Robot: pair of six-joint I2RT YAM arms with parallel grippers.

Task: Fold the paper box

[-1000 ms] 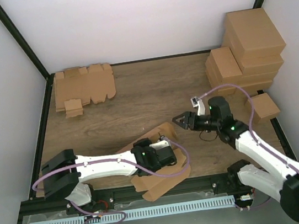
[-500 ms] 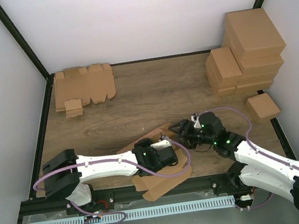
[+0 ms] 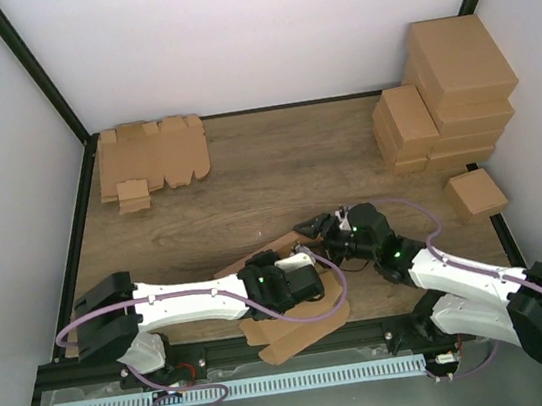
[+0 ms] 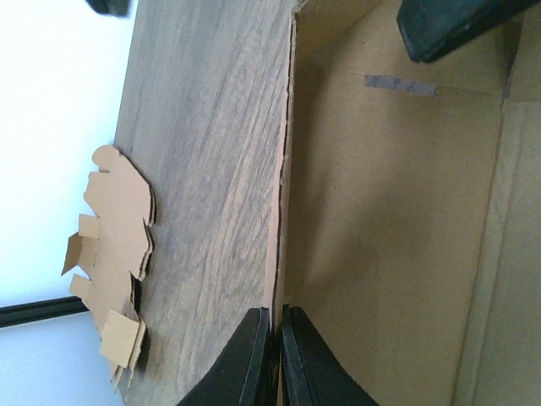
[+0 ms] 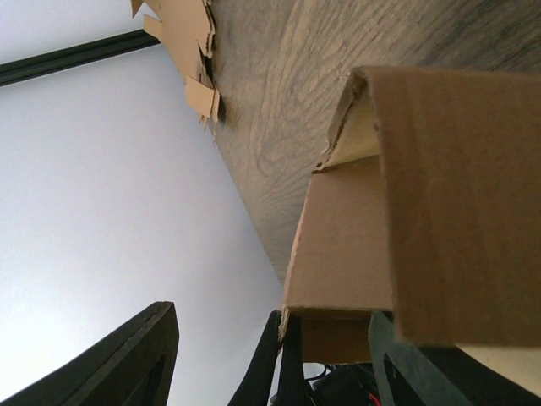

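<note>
left claw (image 4: pixel 275 320) is pinched tight on a thin upright wall of the paper box (image 4: pixel 389 237), with one finger on each face of the cardboard. its wrist view shows the box's bare brown inside spreading away to the right. from above, the box sits near the front edge of the wooden table (image 3: pixel 276 167), between the two arms and partly under the left wrist, with its panels half raised. right claw (image 3: pixel 313 226) hovers at the box's far side with its fingers spread apart. in its wrist view one dark finger (image 5: pixel 135 355) stands clear on the left, a folded corner of the box fills the right, and the other finger is mostly hidden behind that cardboard. whether those fingers touch the box cannot be told. a pile of flat cardboard blanks (image 3: pixel 151 157) lies in the far left corner. a stack of folded boxes (image 3: pixel 447 87) stands at the far right, with one small box (image 3: pixel 478 194) just in front of it.
</note>
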